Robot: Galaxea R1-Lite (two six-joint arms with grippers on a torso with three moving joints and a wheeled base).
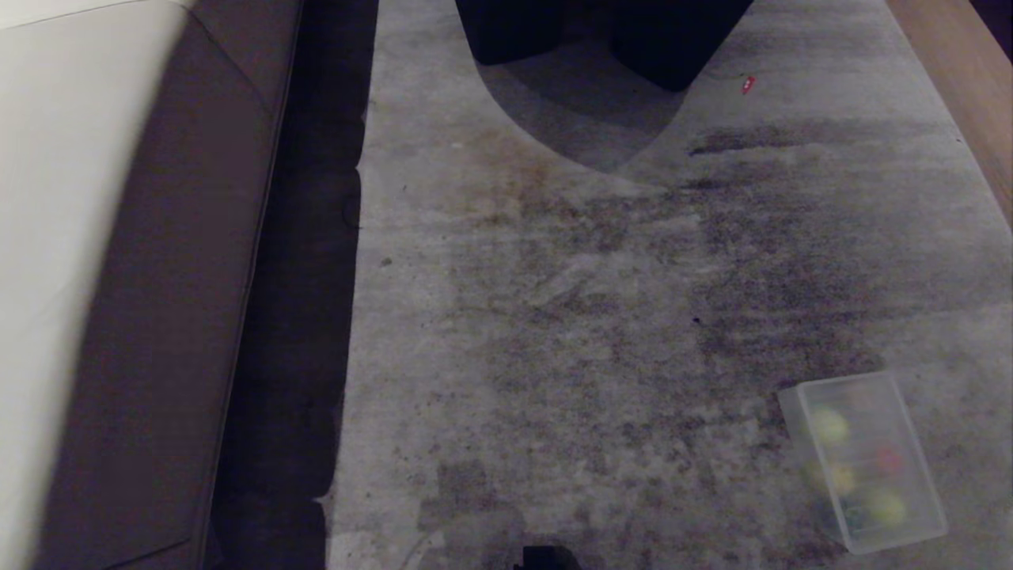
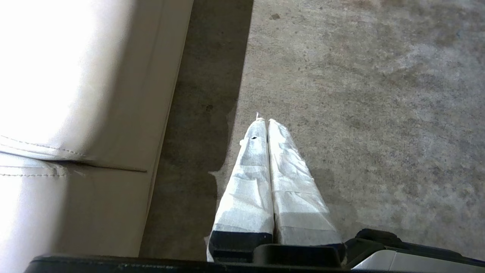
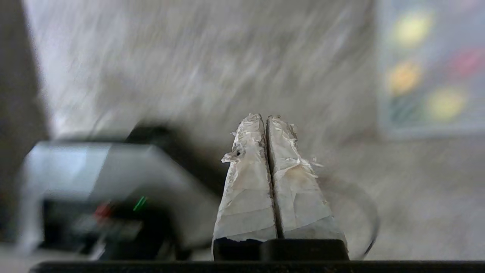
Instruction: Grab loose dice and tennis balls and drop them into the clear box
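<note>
Box [image 1: 910, 396] is sitting at the lower right of the head frame on the carpet [image 1: 593, 317], already holding balls [image 1: 828, 425] and dice [image 1: 889, 459], which are showing as blurred colours through its walls. Sofa [image 1: 71, 237] is filling the left. Left gripper [image 2: 265, 122] and right gripper [image 3: 264, 117] are both pressed together, empty, probably because nothing loose is remaining. No writing is showing.

Stained grey carpet [image 1: 554, 317] — clear box [image 1: 910, 491] on it, a red scrap [image 1: 748, 84]
</note>
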